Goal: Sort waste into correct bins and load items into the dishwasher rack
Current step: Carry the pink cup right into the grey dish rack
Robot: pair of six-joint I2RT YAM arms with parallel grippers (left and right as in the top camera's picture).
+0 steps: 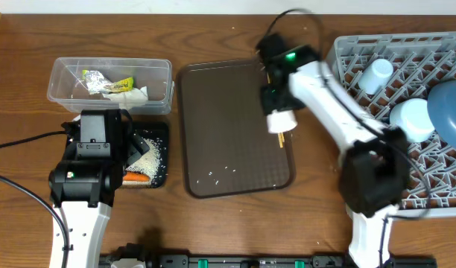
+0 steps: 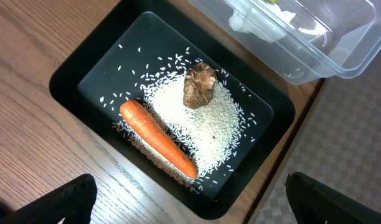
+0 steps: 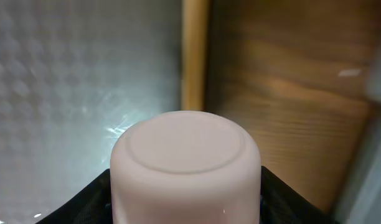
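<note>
Just right of centre in the overhead view, the right pincer grips the white cup above the right edge of the brown tray, while the left pincer gapes wide over the black tray.

**Q:** State the positions on the counter, left to right.
**A:** The tub is far left, with the shallow tray just near of it. The serving tray is centre and the rack is right.
**Q:** Contents?
**A:** Tub: wrapper, napkins. Shallow tray: rice, with the food lump on it and the carrot at its near edge. Rack: cup, small bowl, large bowl. Serving tray: loose grains near. The chopsticks are at its right edge, under a second cup.
</note>
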